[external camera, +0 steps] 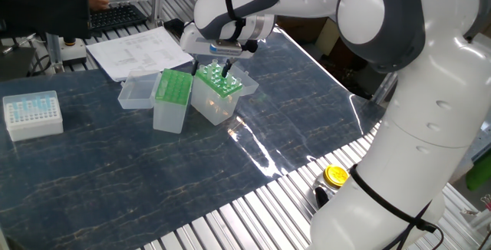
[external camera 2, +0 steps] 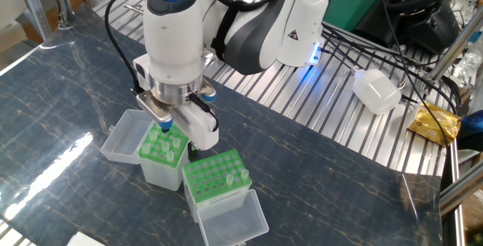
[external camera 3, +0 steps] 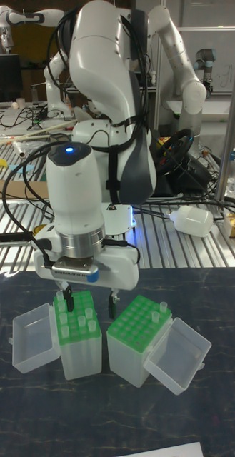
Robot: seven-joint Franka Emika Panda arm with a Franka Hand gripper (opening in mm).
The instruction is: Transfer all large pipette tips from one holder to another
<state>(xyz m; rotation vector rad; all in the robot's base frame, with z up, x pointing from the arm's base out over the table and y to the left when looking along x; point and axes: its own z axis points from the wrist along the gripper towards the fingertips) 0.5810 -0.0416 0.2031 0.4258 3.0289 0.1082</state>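
My gripper (external camera 3: 88,305) hangs open, its fingers wide apart with nothing between them. One finger (external camera 3: 66,296) stands over the narrower green-topped box (external camera 3: 78,350), the other in the gap beside it. That box holds several large pipette tips (external camera 2: 162,146). The wider holder (external camera 3: 135,343) with the green grid top stands right next to it and has two tips upright near its far corner. In one fixed view the gripper (external camera: 211,70) hovers over the narrower box (external camera: 219,93), with the wider holder (external camera: 173,97) to its left.
Clear hinged lids (external camera 3: 31,335) (external camera 3: 178,353) lie open beside both boxes. A white box with pale-blue tips (external camera: 32,112) sits at the far left, papers (external camera: 138,50) lie behind. A yellow roll (external camera: 335,175) and a white bottle (external camera 2: 377,91) rest on the slatted metal surface.
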